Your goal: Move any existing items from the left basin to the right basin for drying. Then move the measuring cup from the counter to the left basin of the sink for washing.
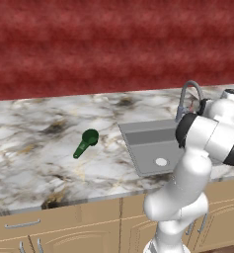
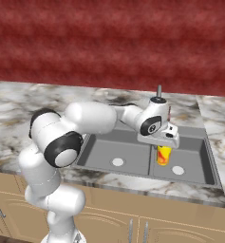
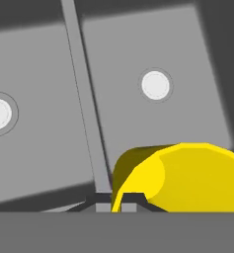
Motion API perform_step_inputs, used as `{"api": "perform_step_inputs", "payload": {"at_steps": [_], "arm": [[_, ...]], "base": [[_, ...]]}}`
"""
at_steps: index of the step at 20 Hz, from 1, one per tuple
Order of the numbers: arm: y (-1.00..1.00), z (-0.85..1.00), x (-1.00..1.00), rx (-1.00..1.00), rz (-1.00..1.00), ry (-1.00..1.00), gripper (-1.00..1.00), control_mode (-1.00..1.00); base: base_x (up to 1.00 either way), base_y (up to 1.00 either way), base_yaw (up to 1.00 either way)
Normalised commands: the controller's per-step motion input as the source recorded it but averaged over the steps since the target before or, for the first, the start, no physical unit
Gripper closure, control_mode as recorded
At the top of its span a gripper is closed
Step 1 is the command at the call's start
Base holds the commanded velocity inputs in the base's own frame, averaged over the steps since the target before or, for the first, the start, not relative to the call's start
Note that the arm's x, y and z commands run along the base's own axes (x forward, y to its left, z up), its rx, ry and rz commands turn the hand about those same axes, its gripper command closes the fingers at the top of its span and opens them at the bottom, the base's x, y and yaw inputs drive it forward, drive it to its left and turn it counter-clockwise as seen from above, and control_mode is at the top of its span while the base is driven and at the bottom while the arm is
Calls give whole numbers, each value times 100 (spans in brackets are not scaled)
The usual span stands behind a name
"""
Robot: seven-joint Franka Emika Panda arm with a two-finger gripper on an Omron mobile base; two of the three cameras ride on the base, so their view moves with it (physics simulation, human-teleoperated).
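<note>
The small yellow cup with a red-orange mark hangs under my gripper, which is shut on it. It hovers over the right basin, just right of the divider and above the floor. In the hand view the yellow cup looms large over the right basin, and the left basin lies beyond the divider. The dark green measuring cup lies on the marble counter, left of the sink's left basin, handle pointing toward the front.
The grey gooseneck faucet rises behind the sink. Each basin has a pale drain disc. Tan cabinets run below the counter edge. My arm reaches across the left basin toward the right one.
</note>
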Motion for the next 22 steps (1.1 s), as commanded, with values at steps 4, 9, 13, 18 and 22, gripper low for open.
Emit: {"api": "perform_step_inputs", "payload": {"at_steps": [4, 9, 13, 18, 22], "arm": [[-34, -4, 3, 0, 0, -1, 100, -100], [-23, -3, 2, 0, 0, 0, 100, -100], [-23, -6, 23, 0, -3, 0, 100, -100], [-23, -12, 23, 0, -7, 0, 100, -100], [-19, -15, 17, 1, -11, 0, 100, -100]], "base": [[0, 0, 0], [0, 0, 0], [0, 0, 0], [0, 0, 0], [0, 0, 0]]}}
